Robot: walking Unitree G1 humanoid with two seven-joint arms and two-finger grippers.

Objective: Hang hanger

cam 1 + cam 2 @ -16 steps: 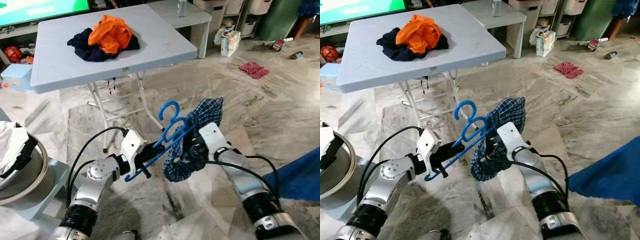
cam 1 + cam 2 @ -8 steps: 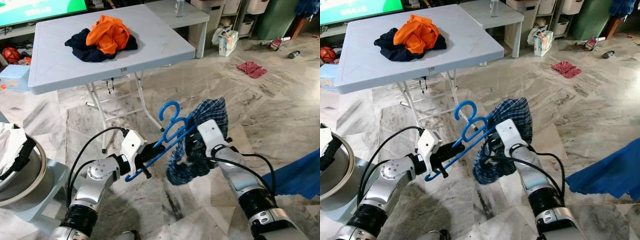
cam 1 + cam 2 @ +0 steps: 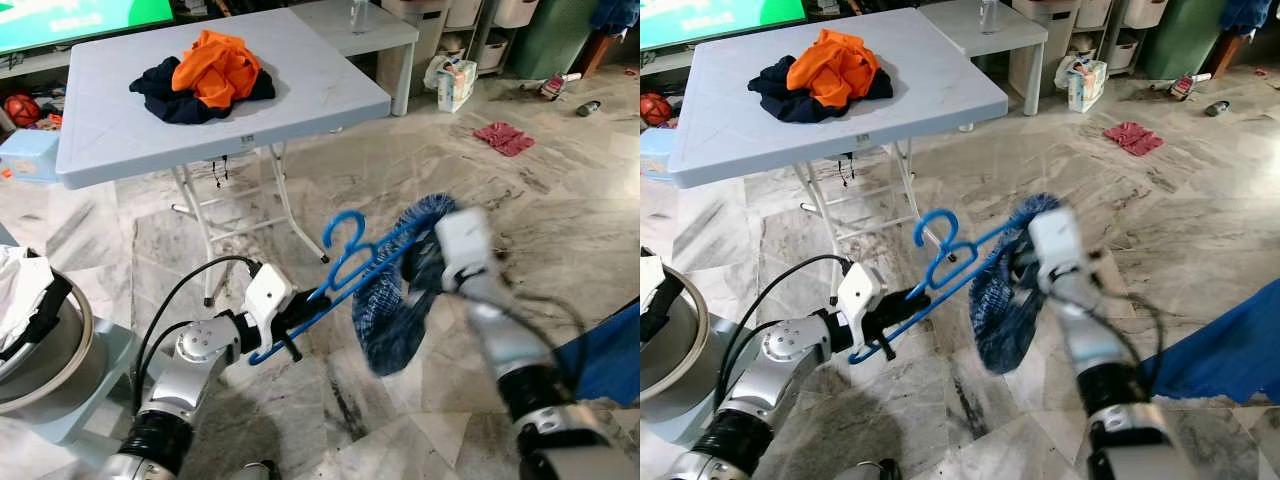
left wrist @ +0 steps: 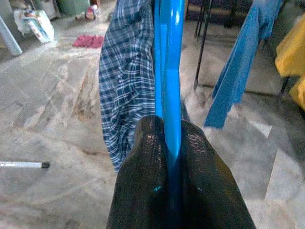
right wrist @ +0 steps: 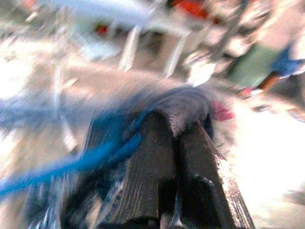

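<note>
One hand grips the hanger (image 3: 345, 265), the other the cloth

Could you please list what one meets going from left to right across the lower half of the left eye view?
Round grey bin → left gripper shut on the blue plastic hanger → blue checked cloth draped on the hanger → right gripper, blurred → hanging blue fabric at the right edge.
</note>
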